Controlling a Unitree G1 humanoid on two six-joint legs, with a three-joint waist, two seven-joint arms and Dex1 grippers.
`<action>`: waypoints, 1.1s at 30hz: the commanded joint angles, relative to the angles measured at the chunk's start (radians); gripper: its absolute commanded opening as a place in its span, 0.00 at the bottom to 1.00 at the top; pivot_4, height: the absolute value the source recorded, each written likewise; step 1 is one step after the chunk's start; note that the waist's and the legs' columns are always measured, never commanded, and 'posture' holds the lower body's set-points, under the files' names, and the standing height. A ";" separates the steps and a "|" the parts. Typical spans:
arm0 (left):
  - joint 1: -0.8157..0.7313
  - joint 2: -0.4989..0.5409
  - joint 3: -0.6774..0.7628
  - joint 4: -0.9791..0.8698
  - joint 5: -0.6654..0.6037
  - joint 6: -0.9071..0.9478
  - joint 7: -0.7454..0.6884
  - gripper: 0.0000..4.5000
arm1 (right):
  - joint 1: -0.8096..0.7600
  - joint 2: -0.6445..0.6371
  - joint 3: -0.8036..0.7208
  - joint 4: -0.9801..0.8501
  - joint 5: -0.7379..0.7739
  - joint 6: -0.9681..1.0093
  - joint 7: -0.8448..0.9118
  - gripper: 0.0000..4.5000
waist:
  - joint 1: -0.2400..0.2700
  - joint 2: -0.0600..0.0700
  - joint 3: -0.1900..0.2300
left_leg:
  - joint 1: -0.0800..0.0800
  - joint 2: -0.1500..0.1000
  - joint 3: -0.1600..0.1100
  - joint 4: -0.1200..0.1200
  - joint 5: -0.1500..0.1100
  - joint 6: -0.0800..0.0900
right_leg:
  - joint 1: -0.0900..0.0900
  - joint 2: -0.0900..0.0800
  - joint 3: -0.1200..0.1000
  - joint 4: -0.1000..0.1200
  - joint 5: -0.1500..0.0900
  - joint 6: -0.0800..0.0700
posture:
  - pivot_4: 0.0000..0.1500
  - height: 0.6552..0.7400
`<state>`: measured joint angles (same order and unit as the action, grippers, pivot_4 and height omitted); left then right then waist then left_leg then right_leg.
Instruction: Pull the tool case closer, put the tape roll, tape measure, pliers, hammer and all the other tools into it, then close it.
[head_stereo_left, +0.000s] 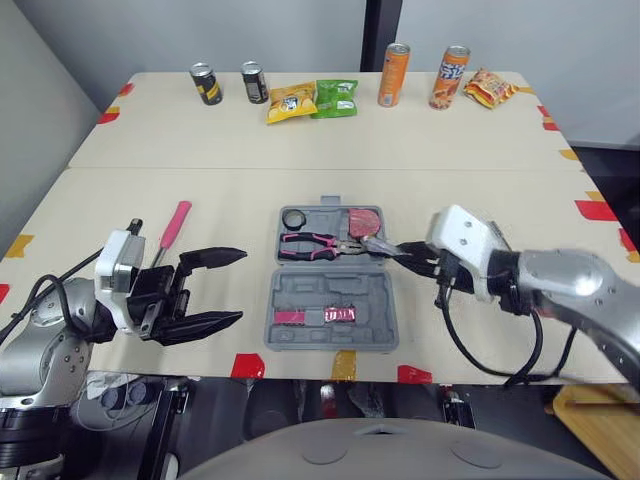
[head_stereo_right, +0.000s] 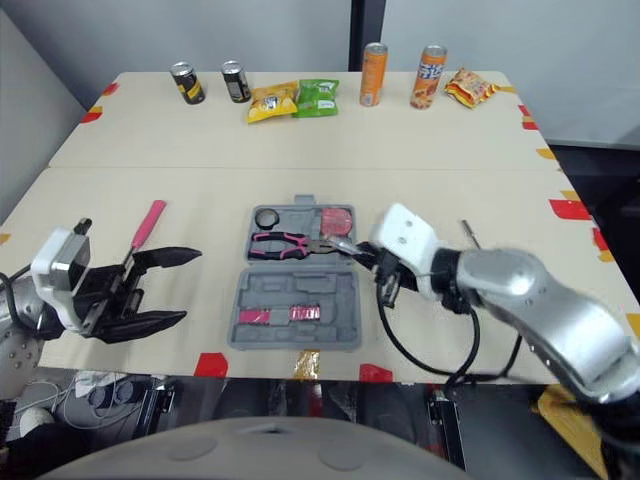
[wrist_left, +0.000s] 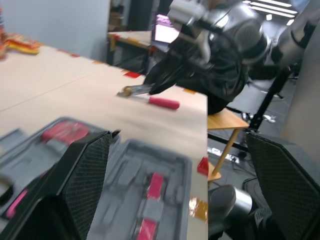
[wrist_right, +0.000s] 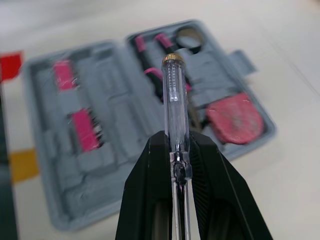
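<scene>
Your open grey plastic tool case sits centred at the worktop's near edge. In its rear half: black tape roll left, red tape measure right, pink-handled pliers before them. Over its right rim, the right gripper pinches a clear-handled tester screwdriver. A pink-handled tool lies left of the case.

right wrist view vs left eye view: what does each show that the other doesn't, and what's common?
Right wrist: the clear-handled screwdriver with its brass cap, clamped in the right tool. Left eye: the open left tool, a pink-handled hammer on the table beside it, cans and snack bags at the far edge. Both: the open tool case holding pliers, red tape measure and tape roll.
</scene>
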<state>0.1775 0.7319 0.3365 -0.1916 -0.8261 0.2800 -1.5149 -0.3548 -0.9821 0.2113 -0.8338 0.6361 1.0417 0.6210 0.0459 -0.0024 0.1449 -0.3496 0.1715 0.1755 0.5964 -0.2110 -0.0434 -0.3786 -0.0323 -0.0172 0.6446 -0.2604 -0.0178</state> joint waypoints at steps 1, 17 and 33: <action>0.016 0.035 0.057 0.061 0.028 -0.049 -0.047 1.00 | -0.271 0.064 0.211 0.048 -0.034 0.183 0.030 0.02 | -0.004 0.000 0.000 | 0.000 0.000 0.000 0.000 0.000 0.000 | -0.001 0.000 0.000 0.000 0.000 0.000 | 1.00 1.00; 0.074 0.058 0.103 0.132 0.058 -0.102 -0.081 1.00 | -0.596 0.449 0.609 0.383 -0.187 0.290 0.029 0.02 | 0.019 -0.001 0.000 | -0.002 0.001 0.001 -0.001 -0.001 -0.020 | -0.003 0.001 0.001 0.002 0.001 0.002 | 1.00 1.00; 0.057 0.082 0.090 0.183 0.066 -0.115 -0.099 1.00 | -0.560 0.578 0.659 0.500 -0.258 0.277 0.012 0.02 | 0.018 -0.001 0.000 | -0.001 0.001 0.001 -0.001 -0.001 -0.022 | -0.003 0.001 0.001 0.003 0.003 0.005 | 1.00 1.00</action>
<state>0.2392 0.7988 0.4122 -0.0113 -0.7581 0.1782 -1.5667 -0.9156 -0.4127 0.8717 -0.3357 0.3935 1.3334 0.6354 0.0635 -0.0039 0.1451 -0.3511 0.1727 0.1764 0.5958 -0.2122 -0.0651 -0.3820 -0.0315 -0.0162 0.6475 -0.2576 -0.0132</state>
